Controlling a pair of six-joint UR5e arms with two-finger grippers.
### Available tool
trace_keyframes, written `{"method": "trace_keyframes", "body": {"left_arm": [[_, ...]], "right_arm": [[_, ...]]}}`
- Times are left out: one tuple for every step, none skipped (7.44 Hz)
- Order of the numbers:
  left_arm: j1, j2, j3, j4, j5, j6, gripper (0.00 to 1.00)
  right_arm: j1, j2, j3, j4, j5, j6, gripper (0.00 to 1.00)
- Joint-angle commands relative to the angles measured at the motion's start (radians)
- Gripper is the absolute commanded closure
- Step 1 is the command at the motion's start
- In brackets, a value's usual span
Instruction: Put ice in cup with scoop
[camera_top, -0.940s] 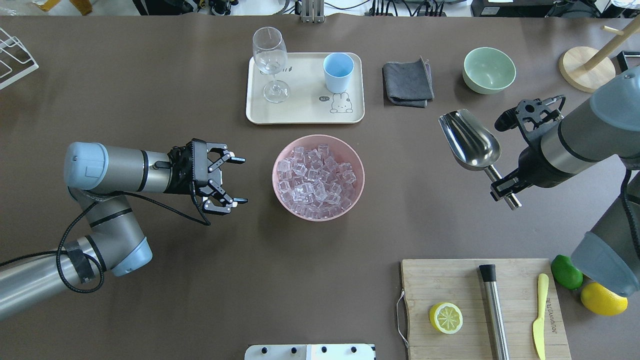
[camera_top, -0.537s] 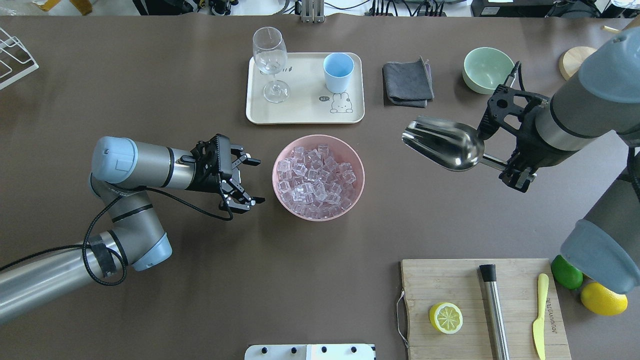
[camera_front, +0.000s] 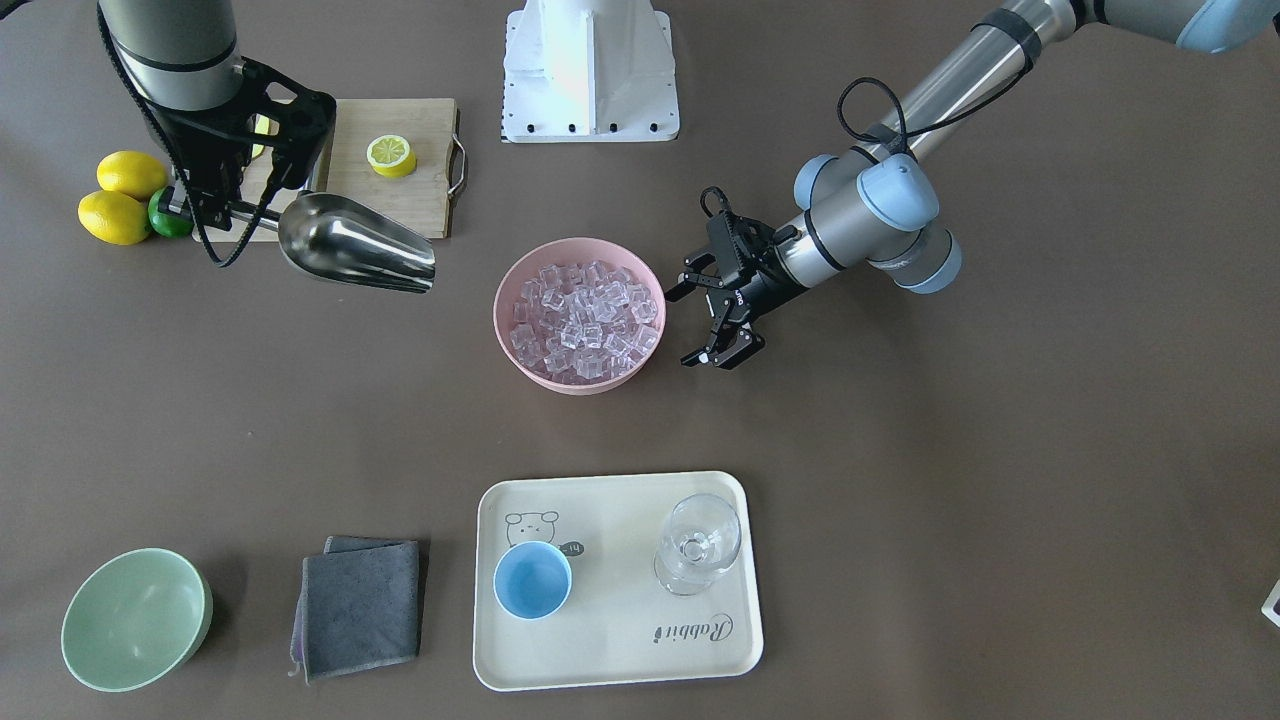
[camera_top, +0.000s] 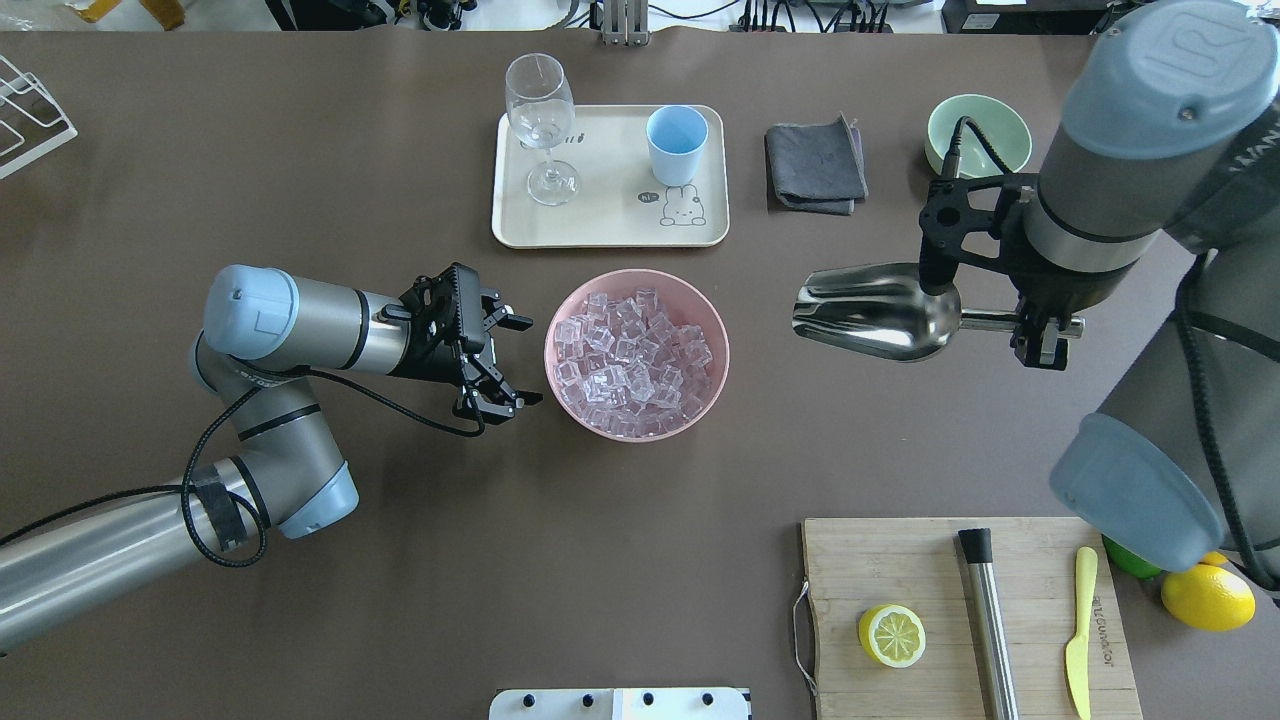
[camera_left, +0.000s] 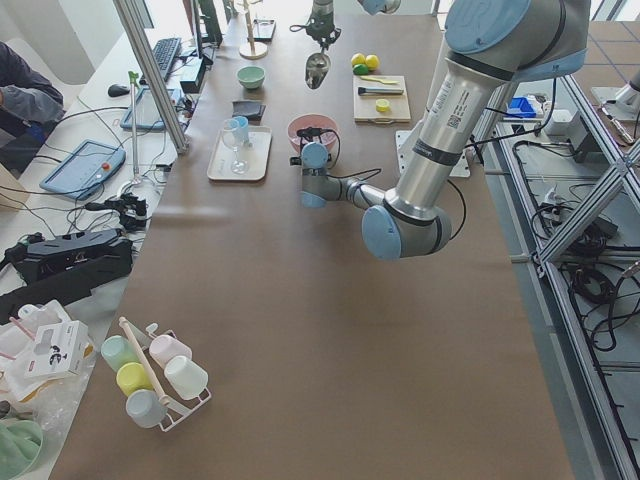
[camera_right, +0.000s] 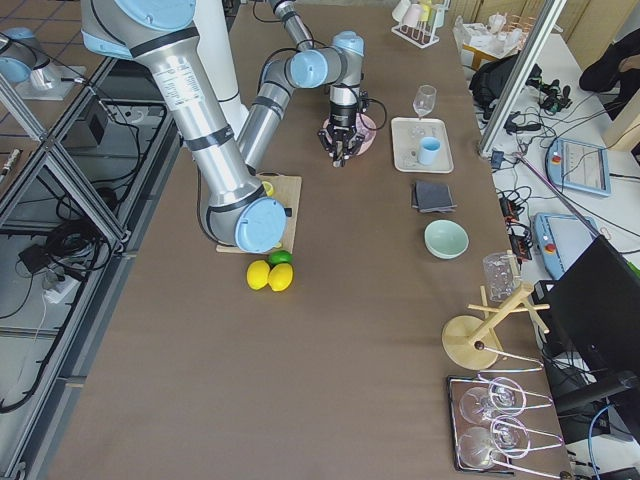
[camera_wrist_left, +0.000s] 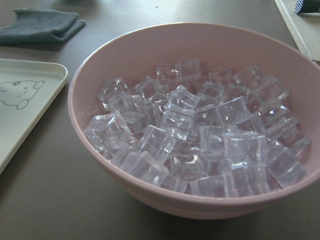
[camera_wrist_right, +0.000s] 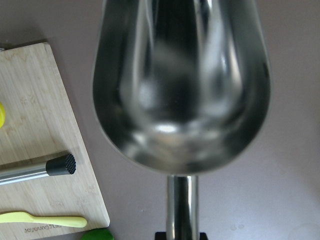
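**Scooping set-up, seen from overhead.** The scoop (camera_top: 875, 312) is held by its thin rod handle in the clenched jaws of the right gripper (camera_top: 1040, 328). It is raised above the table, to the right of the pink bowl (camera_top: 640, 275) and clear of it, with its open mouth turned toward the bowl. In the right wrist view the trough is seen as bare metal. The ice (camera_top: 632, 352) is heaped in the pink bowl. The left gripper (camera_top: 522, 360) is placed just beside the opposite side of the bowl, its jaws spread apart and nothing grasped between them. The cup (camera_top: 676, 143) stands upright on a cream tray (camera_top: 610, 228) beyond the bowl, next to a stemmed glass (camera_top: 540, 110). Its interior is seen empty in the front-facing view.
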Motion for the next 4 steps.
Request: {"method": "trace_keyframes", "body": {"left_arm": [[0.020, -0.011, -0.001, 0.002, 0.000, 0.000, 0.02], [0.029, -0.011, -0.002, 0.002, 0.001, 0.000, 0.02], [0.032, -0.011, -0.002, 0.002, 0.001, 0.000, 0.02], [0.032, -0.011, -0.003, 0.002, 0.001, 0.000, 0.02]], "right_arm": [[-0.024, 0.209, -0.167, -0.158, -0.056, -0.091, 1.00], [-0.024, 0.278, -0.233, -0.201, -0.062, -0.108, 1.00], [-0.035, 0.319, -0.264, -0.250, -0.082, -0.128, 1.00], [-0.074, 0.348, -0.289, -0.263, -0.096, -0.125, 1.00]]}}
